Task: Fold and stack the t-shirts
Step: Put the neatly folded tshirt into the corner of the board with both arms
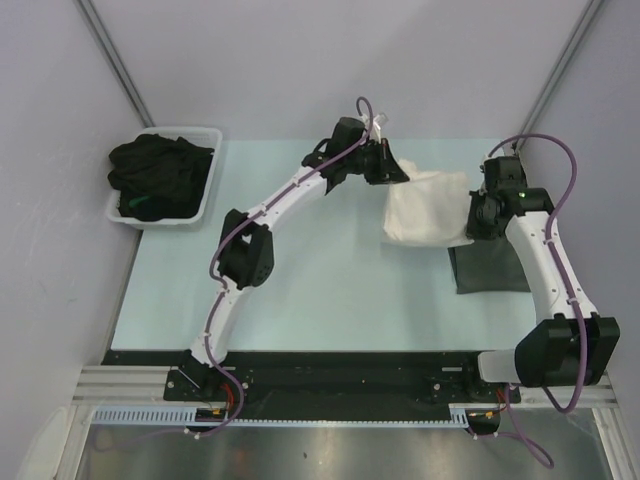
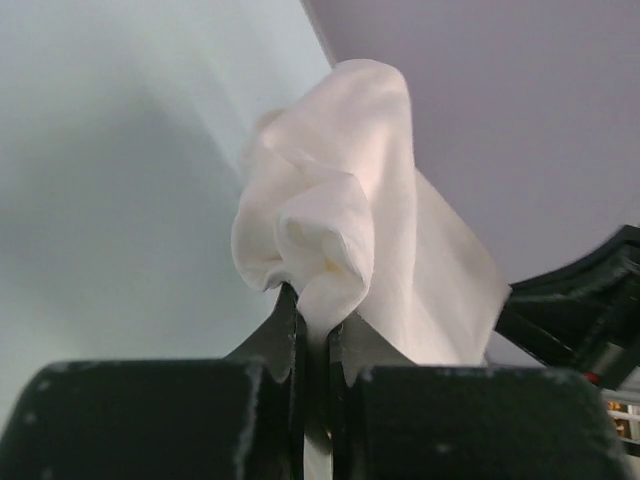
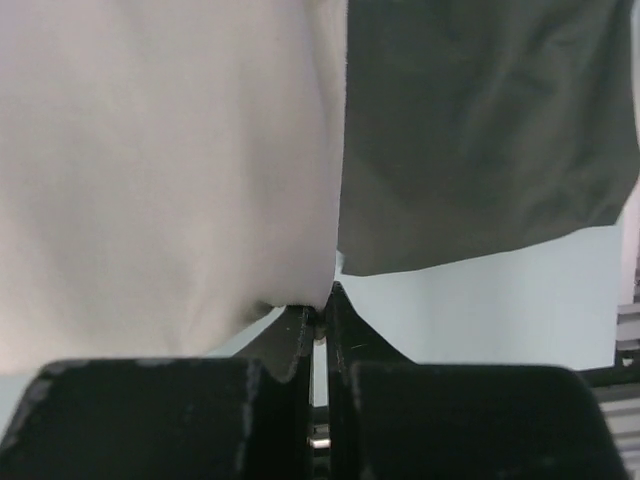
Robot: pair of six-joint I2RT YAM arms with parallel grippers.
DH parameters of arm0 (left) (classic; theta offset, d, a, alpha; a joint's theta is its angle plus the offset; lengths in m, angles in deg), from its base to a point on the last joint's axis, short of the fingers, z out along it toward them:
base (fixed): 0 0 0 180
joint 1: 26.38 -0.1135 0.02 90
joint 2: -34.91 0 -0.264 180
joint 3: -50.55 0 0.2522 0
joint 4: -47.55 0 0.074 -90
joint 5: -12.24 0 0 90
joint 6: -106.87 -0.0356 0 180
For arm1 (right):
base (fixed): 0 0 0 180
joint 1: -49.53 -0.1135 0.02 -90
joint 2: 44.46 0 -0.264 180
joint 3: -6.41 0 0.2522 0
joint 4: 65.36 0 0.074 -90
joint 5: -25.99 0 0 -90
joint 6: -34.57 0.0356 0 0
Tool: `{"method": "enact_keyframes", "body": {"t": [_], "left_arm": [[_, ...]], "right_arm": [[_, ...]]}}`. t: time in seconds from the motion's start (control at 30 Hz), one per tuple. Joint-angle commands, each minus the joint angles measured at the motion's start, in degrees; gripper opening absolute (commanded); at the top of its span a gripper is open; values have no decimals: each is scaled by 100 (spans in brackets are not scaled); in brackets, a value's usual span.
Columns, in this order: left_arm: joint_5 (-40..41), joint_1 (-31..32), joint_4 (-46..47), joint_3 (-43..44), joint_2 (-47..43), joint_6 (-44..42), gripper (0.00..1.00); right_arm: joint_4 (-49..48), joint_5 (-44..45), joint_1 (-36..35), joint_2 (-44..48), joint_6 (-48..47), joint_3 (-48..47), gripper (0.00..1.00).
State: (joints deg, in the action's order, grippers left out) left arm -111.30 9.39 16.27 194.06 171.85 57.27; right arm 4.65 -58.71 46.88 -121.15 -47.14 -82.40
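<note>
As it spans between them, cream t-shirt pinched in left gripper, right gripper.

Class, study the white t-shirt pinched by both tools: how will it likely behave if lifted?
Probably floppy: the white t-shirt bunches into soft folds at the left tool. Likely light, since small pinches by that and the right tool seem to carry it. It would probably sag between them.

A white plastic tub is set at the far left corner of a pale green table, enclosed by grey walls.
</note>
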Motion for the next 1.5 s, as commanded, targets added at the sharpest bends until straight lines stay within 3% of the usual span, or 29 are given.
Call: {"method": "enact_keyframes", "body": {"t": [0.0, 0.3, 0.67, 1.0, 1.47], "left_arm": [[-355, 351, 1021, 278, -90, 565, 0], [-83, 993, 1945, 656, 674, 1066, 0], [128, 1292, 2613, 683, 1159, 1382, 0], [120, 1310, 3088, 683, 1501, 1532, 0], [172, 1433, 3808, 841, 1906, 1980, 0]], "right_arm": [[-210, 612, 607, -109, -153, -265, 0], [-676, 1402, 1425, -391, -153, -213, 0], [-1116, 1614, 2356, -804, -117, -221, 0], [-1125, 2036, 2586, -1234, -109, -204, 0], [-1177, 2204, 3034, -1112, -21, 191, 0]]}}
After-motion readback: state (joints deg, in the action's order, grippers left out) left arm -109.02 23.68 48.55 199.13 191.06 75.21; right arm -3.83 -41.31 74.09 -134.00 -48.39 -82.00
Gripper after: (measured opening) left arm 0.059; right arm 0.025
